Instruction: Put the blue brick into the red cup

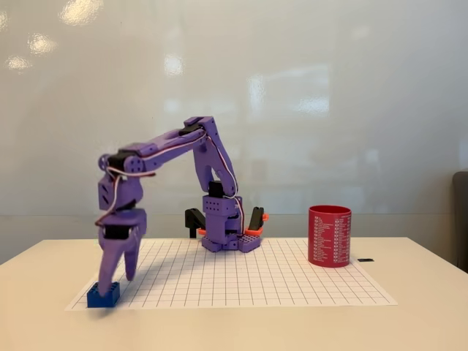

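Note:
The blue brick (103, 295) lies on the front left corner of the white grid mat (241, 281). My purple arm reaches down over it, and my gripper (118, 282) stands open just above it. The left fingertip (106, 284) is down at the brick's top. The right fingertip (131, 276) hangs free a little higher, to the right of the brick. Nothing is held. The red cup (330, 235) stands upright with white print on its side, near the mat's far right edge, well away from the gripper.
The arm's base (230, 238) is clamped at the back middle of the mat. A small black item (365, 259) lies on the table right of the cup. A dark chair edge (461, 219) shows at the far right.

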Available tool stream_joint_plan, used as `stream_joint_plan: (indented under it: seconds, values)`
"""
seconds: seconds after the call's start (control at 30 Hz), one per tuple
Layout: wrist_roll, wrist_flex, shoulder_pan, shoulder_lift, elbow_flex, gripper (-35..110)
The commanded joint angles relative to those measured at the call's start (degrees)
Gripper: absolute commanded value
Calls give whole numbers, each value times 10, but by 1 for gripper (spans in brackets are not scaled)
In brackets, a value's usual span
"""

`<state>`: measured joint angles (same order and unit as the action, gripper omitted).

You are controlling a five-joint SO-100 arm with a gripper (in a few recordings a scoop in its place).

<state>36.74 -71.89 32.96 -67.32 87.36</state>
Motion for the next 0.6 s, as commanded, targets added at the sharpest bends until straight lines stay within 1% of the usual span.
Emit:
stream_joint_plan:
  seconds: [0.0, 0.23, 0.27, 0.3, 0.33, 0.37, 0.4, 0.57]
  values:
    - [18, 29, 11, -60, 40, 51]
    - [35, 57, 18, -64, 46, 48]
    - [39, 59, 18, -66, 46, 44]
    - [32, 65, 18, -69, 46, 32]
    - [13, 74, 21, -75, 47, 13]
    - [-12, 90, 22, -81, 48, 1]
    - [-23, 97, 23, -86, 48, 0]
    - [-2, 113, 29, -107, 57, 0]
